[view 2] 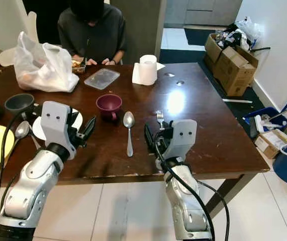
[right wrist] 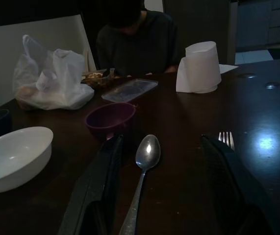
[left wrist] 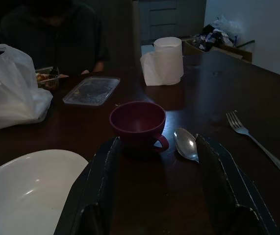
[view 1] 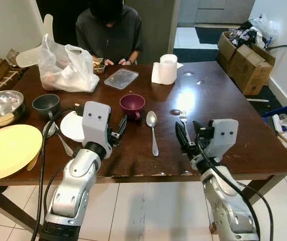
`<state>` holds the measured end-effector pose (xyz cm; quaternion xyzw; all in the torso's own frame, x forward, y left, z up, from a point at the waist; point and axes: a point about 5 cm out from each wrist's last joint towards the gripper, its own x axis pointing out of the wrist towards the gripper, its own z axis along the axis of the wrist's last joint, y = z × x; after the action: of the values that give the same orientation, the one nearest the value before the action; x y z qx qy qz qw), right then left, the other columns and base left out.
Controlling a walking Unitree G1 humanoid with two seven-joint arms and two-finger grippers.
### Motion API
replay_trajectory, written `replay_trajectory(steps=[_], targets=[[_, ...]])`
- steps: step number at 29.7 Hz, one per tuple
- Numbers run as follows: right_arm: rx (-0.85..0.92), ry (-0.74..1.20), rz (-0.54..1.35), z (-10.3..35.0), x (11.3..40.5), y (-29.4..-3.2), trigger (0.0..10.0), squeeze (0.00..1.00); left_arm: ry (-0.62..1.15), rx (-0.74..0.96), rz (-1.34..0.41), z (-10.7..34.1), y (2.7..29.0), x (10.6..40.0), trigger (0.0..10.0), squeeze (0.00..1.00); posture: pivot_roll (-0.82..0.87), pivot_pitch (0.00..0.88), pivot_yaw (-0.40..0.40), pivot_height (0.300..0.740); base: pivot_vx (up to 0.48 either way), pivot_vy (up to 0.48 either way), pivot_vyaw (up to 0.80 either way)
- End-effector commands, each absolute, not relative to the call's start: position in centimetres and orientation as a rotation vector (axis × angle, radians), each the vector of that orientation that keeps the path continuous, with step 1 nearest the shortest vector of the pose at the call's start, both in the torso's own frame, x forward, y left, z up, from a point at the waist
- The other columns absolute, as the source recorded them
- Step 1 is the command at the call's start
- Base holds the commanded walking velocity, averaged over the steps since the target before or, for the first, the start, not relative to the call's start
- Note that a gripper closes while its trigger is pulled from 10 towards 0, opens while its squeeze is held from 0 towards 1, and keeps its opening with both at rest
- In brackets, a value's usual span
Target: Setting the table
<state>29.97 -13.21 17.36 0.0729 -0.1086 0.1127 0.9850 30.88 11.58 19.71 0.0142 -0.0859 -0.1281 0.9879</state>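
Dark wooden table [view 1: 223, 105], partly laid. Near the front edge, in a row: white bowl [view 1: 72, 126], maroon cup [view 1: 132, 104], spoon [view 1: 153, 131], fork [view 1: 184, 123]. Spoon and fork parallel, handles toward the robot, bowls and tines toward the seated person [view 1: 110, 30] across the table; reads as a place setting in progress, cutlery to the right of the cup, well apart from each other.

Off to the left: yellow plate [view 1: 7, 149], dark grey bowl [view 1: 45, 104], second spoon [view 1: 53, 131], steel bowl [view 1: 1, 106]. Probably stock not yet distributed. Plastic bag [view 1: 65, 63], clear lid [view 1: 121, 78] and paper roll [view 1: 166, 69] farther back, toward the person.

Left gripper [view 1: 119, 129]: fingers spread, holding nothing, hovering just above the table between white bowl and cup. Left wrist view: maroon cup [left wrist: 139, 122] straight ahead between the two fingers, spoon's bowl just beside the far finger.

Right gripper [view 1: 184, 140]: fingers apart, empty, low over the table by the fork. Right wrist view: spoon [right wrist: 143, 169] lying lengthwise between the fingers, fork [right wrist: 225, 139] tines just behind one finger. Spoon looks the likelier target, judging by alignment; uncertain.
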Motion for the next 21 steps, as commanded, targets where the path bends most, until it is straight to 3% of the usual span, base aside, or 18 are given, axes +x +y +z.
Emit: replay_trajectory(steps=[1,6,21], targets=[[0.144,-0.201,0.233,16.99,29.95,-12.91,10.0,0.00,-0.184,0.040,-0.251,19.77,11.73,30.88,10.0,0.00,-0.05,0.000,0.105,0.740,0.000,0.000,0.00],[0.144,-0.199,0.226,16.92,29.89,-13.11,10.0,0.00,-0.198,0.048,-0.253,19.84,11.55,30.86,10.0,0.00,-0.05,0.000,0.110,0.740,0.120,0.000,0.00],[0.141,-0.199,0.221,16.90,29.99,-13.25,10.0,0.00,-0.211,0.052,-0.257,19.90,11.34,30.99,10.0,0.00,-0.06,0.000,0.112,0.740,0.476,0.000,0.00]])
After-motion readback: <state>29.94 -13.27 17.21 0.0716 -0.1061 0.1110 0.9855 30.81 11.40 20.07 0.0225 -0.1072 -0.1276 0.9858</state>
